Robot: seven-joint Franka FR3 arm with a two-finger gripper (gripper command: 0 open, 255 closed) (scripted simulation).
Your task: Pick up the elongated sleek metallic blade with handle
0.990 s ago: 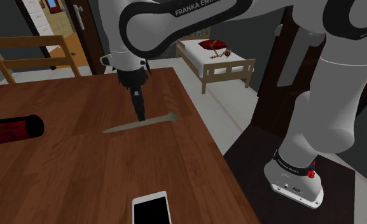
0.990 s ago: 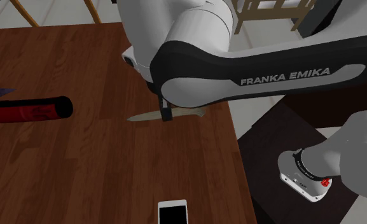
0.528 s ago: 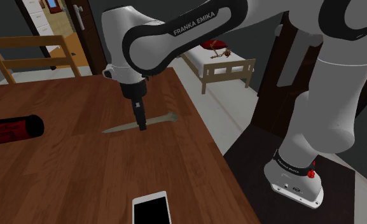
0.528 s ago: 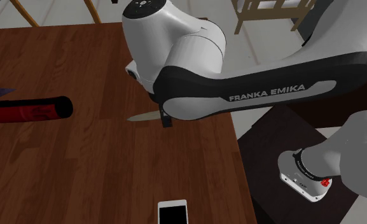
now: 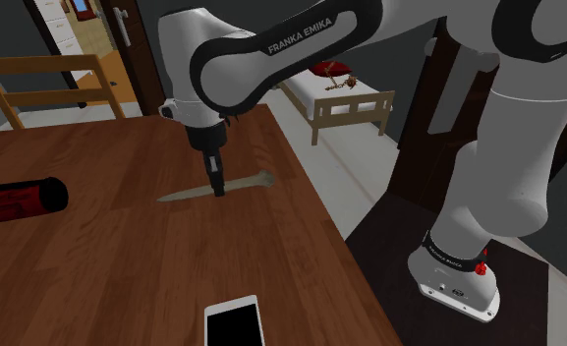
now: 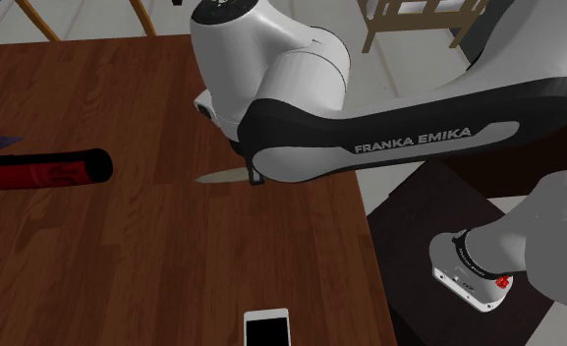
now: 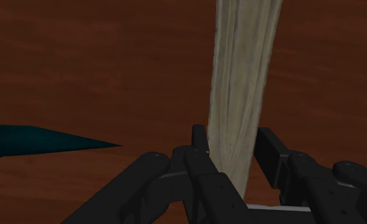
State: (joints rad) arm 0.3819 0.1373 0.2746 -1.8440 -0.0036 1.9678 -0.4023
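— Where is the knife [image 5: 244,184]?

— It is just above the brown wooden table [image 5: 124,275], near the edge that faces the robot's stand [image 5: 394,246]. In the shoulder view the pale blade points to the left and the handle to the right.

— And the gripper [image 5: 217,189]?

— It comes straight down on the knife at about the middle of its length. In the wrist view the knife [image 7: 242,76] runs up between the two black fingers [image 7: 200,143], and each one presses against an edge, so the gripper [image 7: 233,145] is clasping the knife. The knife is just above the wood.

— What does the second exterior view show?

— The blade tip [image 6: 217,178] pokes out to the left from under the arm, beside the gripper [image 6: 255,179].

— What is on the table?

— A red and black cylinder [image 5: 16,200] lies on its side, well apart from the knife, toward the shoulder view's left. A phone [image 5: 234,322] with a black screen and white frame lies nearer the camera, close to the same table edge. Beyond the table stand a wooden chair [image 5: 45,84] and a small bed [image 5: 345,98].
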